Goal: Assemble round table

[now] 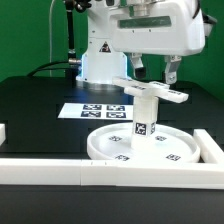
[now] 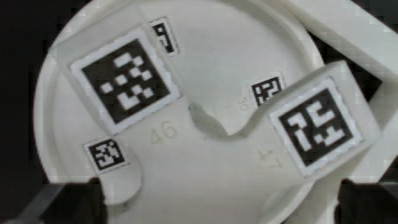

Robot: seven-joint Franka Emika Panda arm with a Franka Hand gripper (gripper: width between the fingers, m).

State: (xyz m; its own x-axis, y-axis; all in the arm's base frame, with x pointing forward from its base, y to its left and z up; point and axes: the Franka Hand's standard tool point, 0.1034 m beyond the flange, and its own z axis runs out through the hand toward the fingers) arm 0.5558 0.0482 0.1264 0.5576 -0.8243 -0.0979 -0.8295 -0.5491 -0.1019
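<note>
One cross-shaped base [image 1: 152, 93] atop the leg [image 1: 143, 122] sits below the hand [image 1: 153, 73]

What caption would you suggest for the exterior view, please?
Open gripper above the cross-shaped base, which sits atop the leg upright on the round disc.

A robotics lab bench: black table [image 1: 38, 108], fixed marker board [image 1: 98, 110], white border rails [image 1: 50, 168], green backdrop [image 1: 22, 35].

arm: white jointed robot arm [image 1: 100, 45] stood at upper centre of the exterior view | wrist: white wrist housing [image 1: 160, 30] at upper right, facing down | gripper: white two-finger gripper [image 1: 153, 72] hung below it, silver fingers [image 1: 172, 72] spread wide apart
</note>
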